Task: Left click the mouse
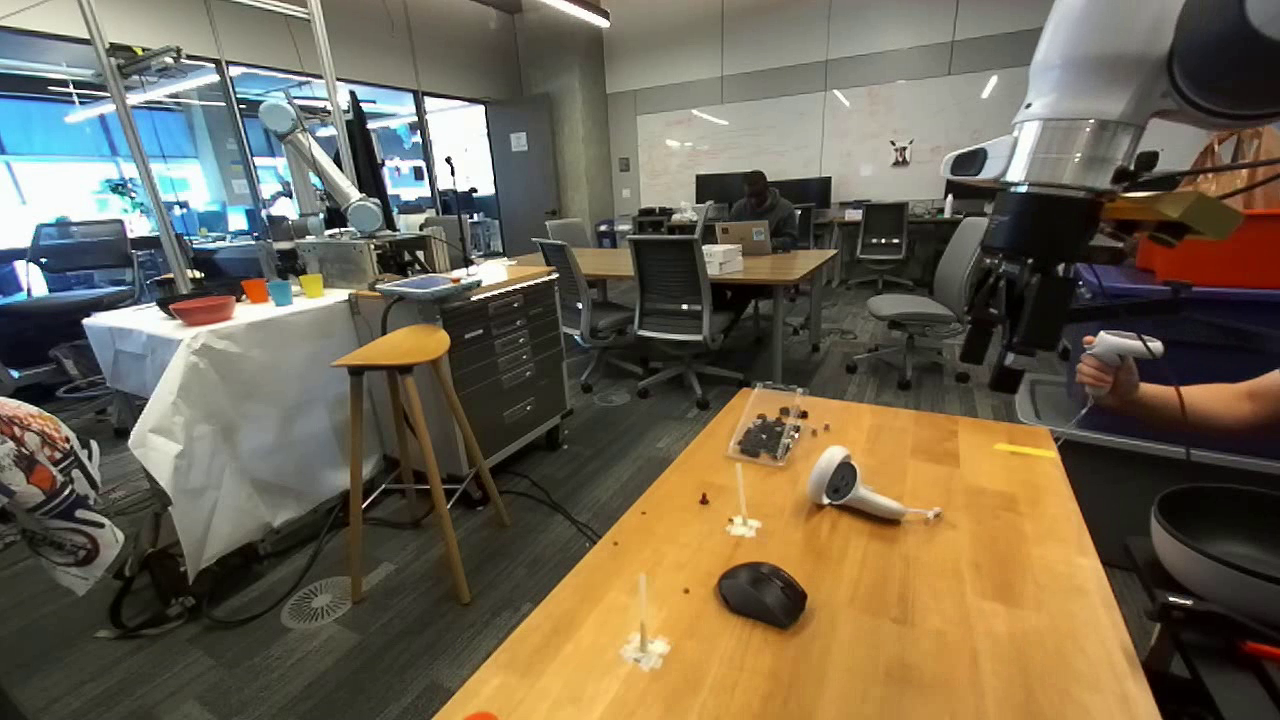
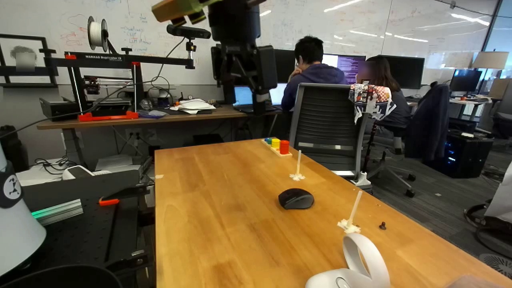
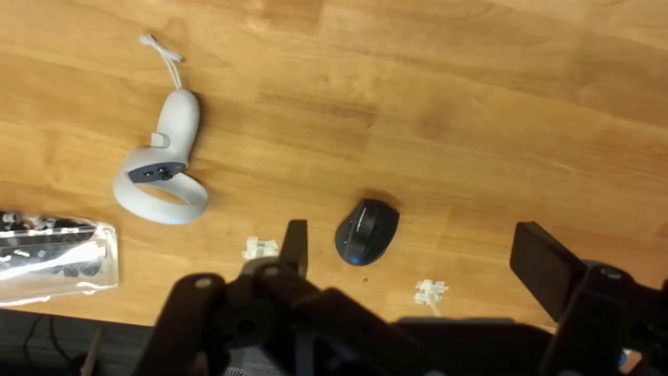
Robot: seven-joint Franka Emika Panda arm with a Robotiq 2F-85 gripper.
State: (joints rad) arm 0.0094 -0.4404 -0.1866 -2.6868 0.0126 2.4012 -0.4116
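Note:
The black mouse (image 1: 762, 594) lies flat on the wooden table (image 1: 950, 620). It also shows in an exterior view (image 2: 296, 199) and in the wrist view (image 3: 367, 232), where a small blue glow shows at its lower end. My gripper (image 1: 990, 362) is high above the table, well apart from the mouse. It also shows in an exterior view (image 2: 241, 95). In the wrist view my gripper (image 3: 411, 235) is open and empty, with its fingers wide apart. There the mouse appears between the fingers, closer to the left one, far below them.
A white handled controller (image 3: 177, 122) lies near the mouse. Two thin upright sticks (image 1: 643, 610) (image 1: 741, 490) are taped to the table. A clear box of dark parts (image 1: 768, 437) and a colored block toy (image 2: 280, 147) stand near table edges.

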